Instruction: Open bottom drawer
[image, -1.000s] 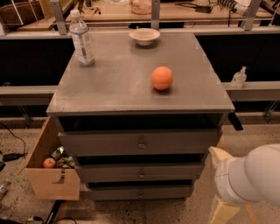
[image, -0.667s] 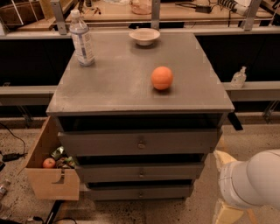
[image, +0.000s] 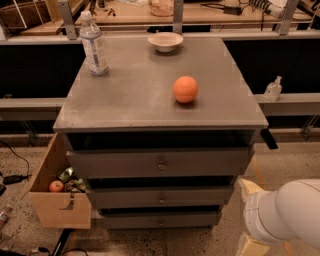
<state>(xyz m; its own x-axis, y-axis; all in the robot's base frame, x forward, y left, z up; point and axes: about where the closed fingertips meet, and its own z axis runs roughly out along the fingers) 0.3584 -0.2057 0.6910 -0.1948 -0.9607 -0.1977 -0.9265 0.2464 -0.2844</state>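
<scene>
The grey cabinet (image: 160, 100) stands in the middle of the camera view with three drawers in its front. The bottom drawer (image: 125, 220) is the lowest, with a shallow flat front and a small central metal knob (image: 161, 220); it sits flush and closed. Above it are the middle drawer (image: 125, 198) and the taller top drawer (image: 115, 163), both closed. My gripper is open and in view. Its two cream fingers and a white rounded segment of my arm (image: 287, 217) show at the bottom right, beside the cabinet's right front corner and apart from the drawers.
On the cabinet top are an orange (image: 185, 89), a water bottle (image: 93, 45) and a small white bowl (image: 165, 41). An open cardboard box (image: 60, 207) with an apple and cans stands against the cabinet's left side. A sanitiser bottle (image: 273, 89) sits on the right ledge.
The white arm segment at the bottom right has sunk a little lower in the view. The drawers and the things on the cabinet have not moved.
</scene>
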